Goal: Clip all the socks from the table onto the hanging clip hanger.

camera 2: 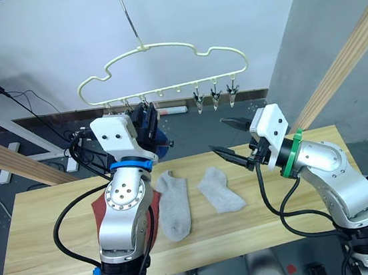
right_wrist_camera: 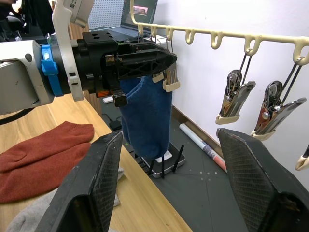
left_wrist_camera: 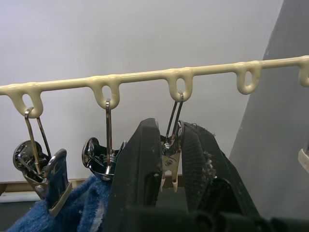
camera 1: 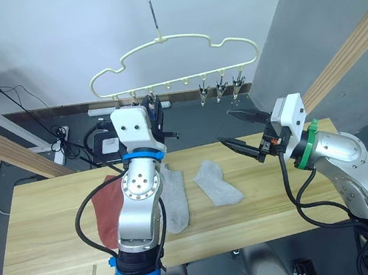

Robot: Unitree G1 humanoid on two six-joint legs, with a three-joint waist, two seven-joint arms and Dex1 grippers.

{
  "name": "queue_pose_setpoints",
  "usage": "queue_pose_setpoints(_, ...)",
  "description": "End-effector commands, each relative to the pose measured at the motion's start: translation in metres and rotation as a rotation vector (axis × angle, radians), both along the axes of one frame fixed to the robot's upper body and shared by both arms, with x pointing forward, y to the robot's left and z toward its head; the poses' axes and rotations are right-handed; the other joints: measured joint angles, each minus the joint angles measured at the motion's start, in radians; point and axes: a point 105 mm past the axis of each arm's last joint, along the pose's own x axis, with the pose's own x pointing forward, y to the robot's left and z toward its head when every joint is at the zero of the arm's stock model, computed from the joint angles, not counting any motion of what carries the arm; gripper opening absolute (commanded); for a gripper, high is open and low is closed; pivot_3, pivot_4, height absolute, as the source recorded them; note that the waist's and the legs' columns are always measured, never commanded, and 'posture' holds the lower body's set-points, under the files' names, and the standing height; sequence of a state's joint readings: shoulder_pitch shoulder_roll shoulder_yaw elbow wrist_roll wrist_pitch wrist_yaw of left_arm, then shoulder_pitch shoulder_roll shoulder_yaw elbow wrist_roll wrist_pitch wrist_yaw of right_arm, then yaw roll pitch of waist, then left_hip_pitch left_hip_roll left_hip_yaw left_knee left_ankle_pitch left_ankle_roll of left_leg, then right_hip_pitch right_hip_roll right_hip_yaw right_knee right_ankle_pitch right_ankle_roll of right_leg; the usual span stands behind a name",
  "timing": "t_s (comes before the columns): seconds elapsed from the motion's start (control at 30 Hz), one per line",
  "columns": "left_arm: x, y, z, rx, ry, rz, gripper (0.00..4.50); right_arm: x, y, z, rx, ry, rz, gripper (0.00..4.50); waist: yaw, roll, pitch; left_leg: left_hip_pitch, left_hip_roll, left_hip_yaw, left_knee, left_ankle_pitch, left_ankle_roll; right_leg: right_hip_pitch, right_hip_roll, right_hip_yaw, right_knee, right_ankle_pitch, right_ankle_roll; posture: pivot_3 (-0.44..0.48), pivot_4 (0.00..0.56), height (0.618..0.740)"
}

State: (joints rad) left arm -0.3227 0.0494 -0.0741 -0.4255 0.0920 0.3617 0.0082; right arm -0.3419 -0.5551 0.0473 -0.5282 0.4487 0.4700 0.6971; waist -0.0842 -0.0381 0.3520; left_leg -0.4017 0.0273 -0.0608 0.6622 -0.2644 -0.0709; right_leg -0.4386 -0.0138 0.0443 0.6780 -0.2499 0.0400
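Pale wall behind, and the yellow clip hanger (camera 1: 175,61) hangs from a rod over the tabletop (camera 1: 279,199). Left gripper (left_wrist_camera: 166,159) has its jaws clamped on a metal clip (left_wrist_camera: 170,162), beside a blue sock (right_wrist_camera: 145,116) already hung. Right gripper (camera 1: 240,132) moves, jaws apart. Grey socks (camera 1: 218,183) and rust-red socks (right_wrist_camera: 43,154) lie on the wood: soft, light, limp; best pinched at the cuff. No readable writing anywhere.

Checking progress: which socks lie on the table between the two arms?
Two light grey socks lie flat on the table, seen in both eye views.
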Motion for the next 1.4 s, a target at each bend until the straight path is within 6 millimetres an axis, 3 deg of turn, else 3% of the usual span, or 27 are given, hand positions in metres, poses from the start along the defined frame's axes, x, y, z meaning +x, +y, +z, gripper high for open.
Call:
queue_pose_setpoints(0.03,-0.01,-0.005,0.012,0.007,-0.056,-0.055,0.51,-0.007,0.003,-0.009,-0.064,0.01,0.015,3.24,0.0,0.0,0.0,0.0,0.0,0.0,0.0,0.0,0.0,0.0,0.0,0.0,0.0,0.0,0.0,-0.15,0.347,0.74)
queue_pose_setpoints(0.13,-0.013,-0.005,0.013,0.019,-0.038,-0.122,0.51,-0.007,0.004,-0.038,-0.16,0.08,-0.011,3.84,0.001,0.0,0.0,0.0,0.0,0.0,0.0,0.0,0.0,0.0,0.0,0.0,0.0,0.0,0.0,-0.129,0.347,0.74)
queue_pose_setpoints(0.2,-0.013,-0.003,0.014,0.025,-0.029,-0.149,0.51,-0.007,0.006,-0.051,-0.191,0.103,-0.041,4.47,0.0,0.0,0.0,0.0,0.0,0.0,0.0,0.0,0.0,0.0,0.0,0.0,0.0,0.0,0.001,-0.124,0.344,0.74)
queue_pose_setpoints(0.37,-0.017,0.005,0.022,0.032,0.001,-0.262,0.51,-0.001,0.026,-0.091,-0.272,0.128,-0.15,4.5,-0.002,0.0,0.0,0.0,0.001,0.0,0.0,0.0,0.0,-0.001,0.001,0.0,0.0,-0.002,0.003,-0.114,0.345,0.74)
queue_pose_setpoints(0.63,-0.021,0.008,0.027,0.065,0.028,-0.363,0.51,0.015,0.054,-0.137,-0.311,0.242,-0.336,4.5,0.002,0.0,0.0,0.0,0.001,0.0,0.0,0.0,-0.001,-0.002,0.0,0.0,0.0,-0.002,0.003,-0.095,0.344,0.74)
queue_pose_setpoints(0.87,-0.021,0.011,0.024,0.073,0.046,-0.36,0.51,0.019,0.049,-0.158,-0.325,0.311,-0.504,4.5,0.004,0.0,0.0,-0.001,0.001,0.0,-0.001,0.0,-0.001,-0.002,0.0,0.0,0.0,-0.002,0.003,-0.085,0.344,0.74)
queue_pose_setpoints(1.17,-0.022,0.011,0.021,0.077,0.058,-0.365,0.51,0.01,0.054,-0.182,-0.227,0.546,-0.548,4.5,0.002,0.0,0.0,0.0,0.002,0.0,-0.001,0.0,-0.001,-0.002,0.0,0.0,0.0,-0.002,0.003,-0.085,0.341,0.74)
queue_pose_setpoints(1.27,-0.023,0.011,0.02,0.078,0.061,-0.373,0.51,0.014,0.055,-0.179,-0.194,0.558,-0.55,3.96,0.002,0.0,0.0,0.0,0.001,0.0,-0.001,0.0,-0.001,-0.002,0.0,0.0,0.0,-0.002,0.003,-0.085,0.341,0.74)
queue_pose_setpoints(1.4,-0.024,0.011,0.019,0.062,0.074,-0.399,0.51,0.02,0.05,-0.178,-0.155,0.582,-0.557,2.66,0.002,0.0,0.0,0.0,0.001,0.0,-0.001,0.0,-0.001,-0.002,0.0,0.0,0.0,-0.002,0.003,-0.085,0.343,0.74)
